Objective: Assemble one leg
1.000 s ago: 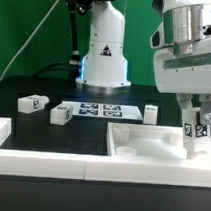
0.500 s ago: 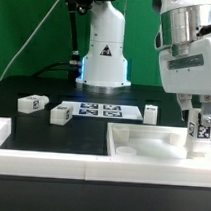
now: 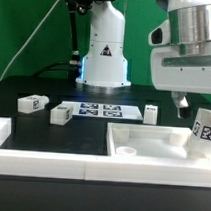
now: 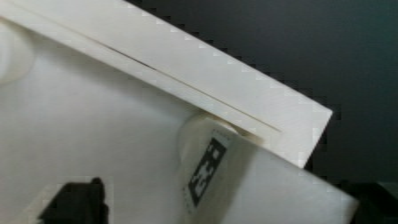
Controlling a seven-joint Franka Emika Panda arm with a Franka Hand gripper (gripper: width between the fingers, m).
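We see the robot's gripper hanging at the exterior view's right, above a large flat white piece with a raised rim. The leg, a small white block with a black-and-white tag on its face, stands tilted at that piece's right end, its lower end down against the piece close to the rim. The jaws are spread apart and not clamping it: one dark finger sits clear of the leg's top.

In the wrist view we see the leg against the white piece, near its corner, with a dark fingertip off to one side and not touching it.

On the black table, well apart from the gripper, lie a second block, a third block and a fourth block. The marker board lies between the third and fourth. A low white wall runs along the front. The arm's white base stands behind
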